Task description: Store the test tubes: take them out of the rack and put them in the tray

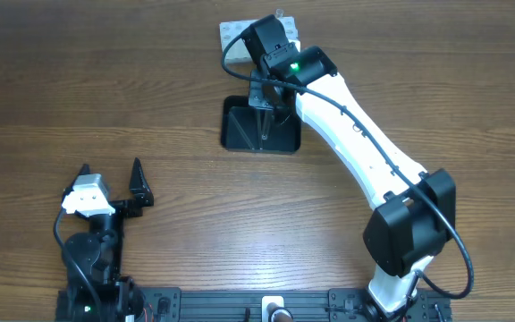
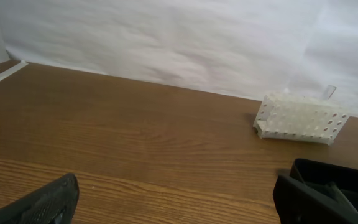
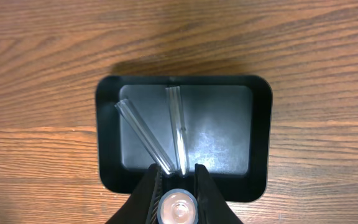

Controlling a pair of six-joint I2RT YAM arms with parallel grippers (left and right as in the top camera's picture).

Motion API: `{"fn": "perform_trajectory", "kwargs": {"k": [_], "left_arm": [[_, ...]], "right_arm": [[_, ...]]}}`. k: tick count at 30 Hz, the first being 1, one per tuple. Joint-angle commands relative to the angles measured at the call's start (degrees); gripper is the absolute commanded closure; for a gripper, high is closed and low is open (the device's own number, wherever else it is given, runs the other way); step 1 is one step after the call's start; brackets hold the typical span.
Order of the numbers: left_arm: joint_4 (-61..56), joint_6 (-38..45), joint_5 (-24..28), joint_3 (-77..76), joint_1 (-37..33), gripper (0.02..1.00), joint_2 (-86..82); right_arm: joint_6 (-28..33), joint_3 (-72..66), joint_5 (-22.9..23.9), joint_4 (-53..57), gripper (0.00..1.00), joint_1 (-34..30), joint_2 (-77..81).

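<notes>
Clenched in our right gripper (image 3: 177, 173), a test tube (image 3: 178, 210) is pointing end-on at the lens, and we are holding it over one long rim of the black tray (image 3: 263, 143), where two more tubes (image 3: 146, 135) are lying splayed in a V. On the desk (image 1: 79, 80), our left gripper (image 1: 111, 166) is resting released, jaws wide apart, toward the near left corner, while the tray is sitting mid-desk with the white rack (image 1: 233, 38) just beyond it, toward the far edge.
</notes>
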State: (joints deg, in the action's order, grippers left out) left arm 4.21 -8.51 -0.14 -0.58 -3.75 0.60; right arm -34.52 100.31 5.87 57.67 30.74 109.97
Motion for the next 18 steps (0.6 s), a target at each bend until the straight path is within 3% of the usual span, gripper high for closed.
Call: {"fn": "perform_trajectory", "kwargs": {"k": [1,18], "left_arm": [[0.2,1.0,0.7,0.2,0.2,0.02,-0.4],[0.2,1.0,0.7,0.2,0.2,0.02,-0.4]], "right_arm": [[-0.5,0.9,0.0,0.5,0.965,-0.5,2.7],[0.9,0.9,4.5,0.0,0.956,-2.6,6.4]]}}
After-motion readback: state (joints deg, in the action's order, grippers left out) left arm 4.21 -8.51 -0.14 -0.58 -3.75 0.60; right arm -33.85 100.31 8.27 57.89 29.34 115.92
